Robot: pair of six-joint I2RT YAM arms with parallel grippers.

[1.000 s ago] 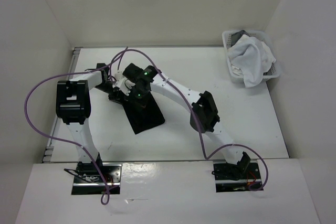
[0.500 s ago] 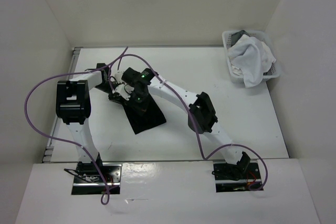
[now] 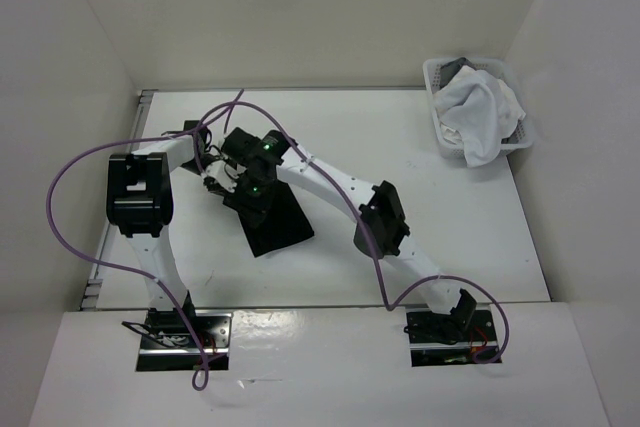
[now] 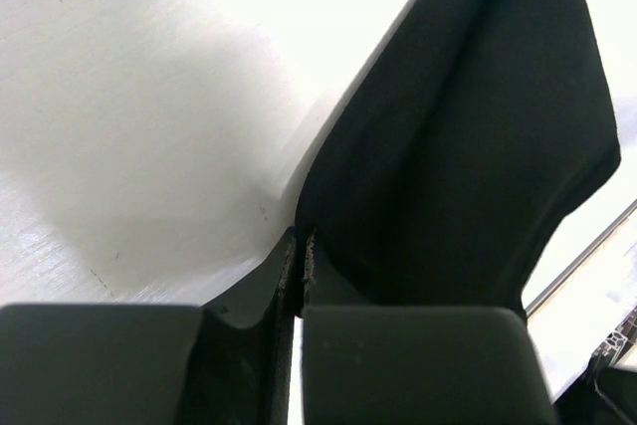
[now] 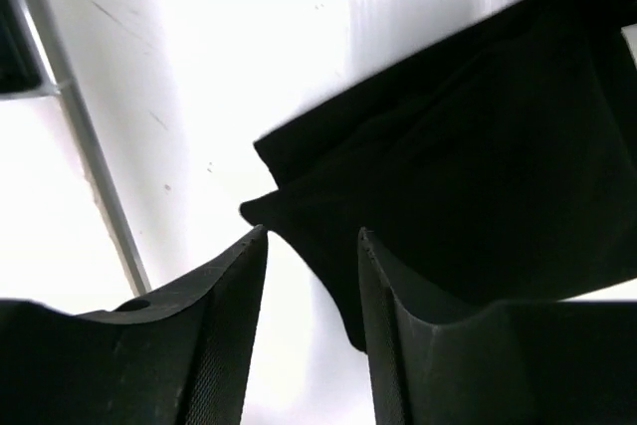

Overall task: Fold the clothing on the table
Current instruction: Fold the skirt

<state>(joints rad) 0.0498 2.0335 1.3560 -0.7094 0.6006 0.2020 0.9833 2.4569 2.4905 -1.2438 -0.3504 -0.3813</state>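
Note:
The black clothing (image 3: 278, 224) lies folded on the white table (image 3: 420, 157), left of centre. Both grippers meet at its far left end. My left gripper (image 3: 214, 183) is shut, and in the left wrist view the clothing (image 4: 468, 146) runs up from the tips of the left gripper (image 4: 301, 238), pinched at its edge. My right gripper (image 3: 240, 197) hovers just over the same end. In the right wrist view the right gripper (image 5: 312, 234) stands open, with a corner of the clothing (image 5: 468, 186) just beyond its fingertips and not held.
A white plastic basket (image 3: 437, 72) holding a white cloth bundle (image 3: 482, 112) stands at the table's far right corner. A thin metal rail (image 3: 141, 112) runs along the left edge, and the rail (image 5: 90, 166) seen in the right wrist view runs along the near edge. A purple cable (image 3: 70, 172) loops over the left arm.
My right gripper has opened and let go of the clothing, and it has shifted slightly left. The left gripper has stayed shut in place.

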